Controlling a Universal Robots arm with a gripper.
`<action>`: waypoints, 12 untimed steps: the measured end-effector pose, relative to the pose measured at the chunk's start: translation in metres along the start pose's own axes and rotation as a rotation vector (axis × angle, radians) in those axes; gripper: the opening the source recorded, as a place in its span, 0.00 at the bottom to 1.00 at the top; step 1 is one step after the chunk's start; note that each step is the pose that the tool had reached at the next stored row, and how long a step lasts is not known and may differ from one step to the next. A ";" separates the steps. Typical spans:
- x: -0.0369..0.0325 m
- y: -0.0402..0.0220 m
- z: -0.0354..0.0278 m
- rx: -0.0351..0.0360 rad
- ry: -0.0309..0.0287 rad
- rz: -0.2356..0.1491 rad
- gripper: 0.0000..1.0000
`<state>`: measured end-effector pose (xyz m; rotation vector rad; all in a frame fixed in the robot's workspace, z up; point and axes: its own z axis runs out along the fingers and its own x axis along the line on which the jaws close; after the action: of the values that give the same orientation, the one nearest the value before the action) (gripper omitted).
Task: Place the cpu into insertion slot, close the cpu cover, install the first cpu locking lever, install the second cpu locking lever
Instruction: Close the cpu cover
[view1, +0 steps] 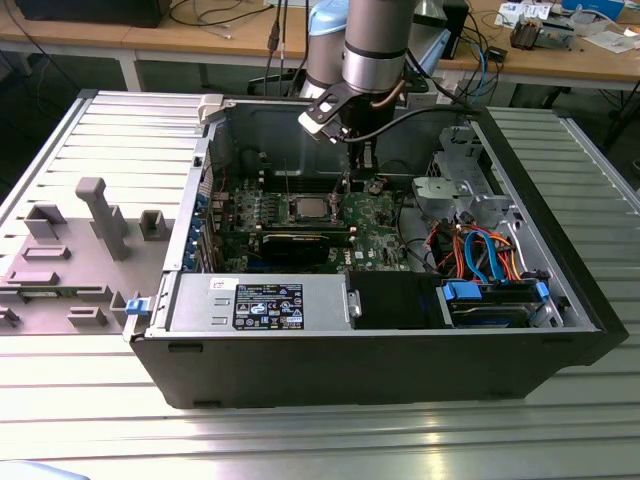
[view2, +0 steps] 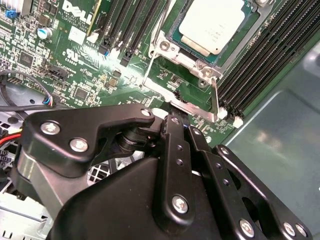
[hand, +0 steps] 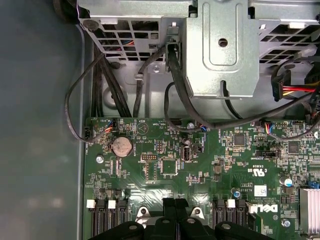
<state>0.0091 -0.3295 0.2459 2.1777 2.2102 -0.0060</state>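
Exterior view: an open computer case (view1: 380, 370) is laid on the worktop (view1: 300, 440). The gripper (view1: 357, 165) is hung inside it, and the cpu (view1: 308, 208) can be spotted just beside and below the gripper, already down on the green board (view1: 375, 215).

Second wrist view: the cpu is seated flat in the slot (view2: 172, 35), a bit ahead of the gripper's tips. The cover (view2: 206, 70) looks to be standing raised beside the cpu. The gripper's fingers are pressed together right at the upper edge of the raised cover. Whether the edge is actually nipped between them can't be told.

First wrist view: the tips are seen pressed together over the board, with a coin battery (hand: 121, 146) and black cables (hand: 180, 90) well ahead of them.

Handling guess: the chip is probably light, stiff and fragile underneath, so it's best taken by its edges. The cover is likely thin, springy sheet metal. The lever is probably stiff spring wire, best caught near its bent end.
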 end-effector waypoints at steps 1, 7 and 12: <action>0.0000 -0.0004 0.0000 0.0000 -0.0001 0.000 0.11; 0.0001 -0.0031 0.0001 0.0000 -0.0001 0.000 0.11; 0.0001 -0.0049 0.0001 0.0000 -0.0001 0.000 0.11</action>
<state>0.0042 -0.3295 0.2457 2.1777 2.2101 -0.0061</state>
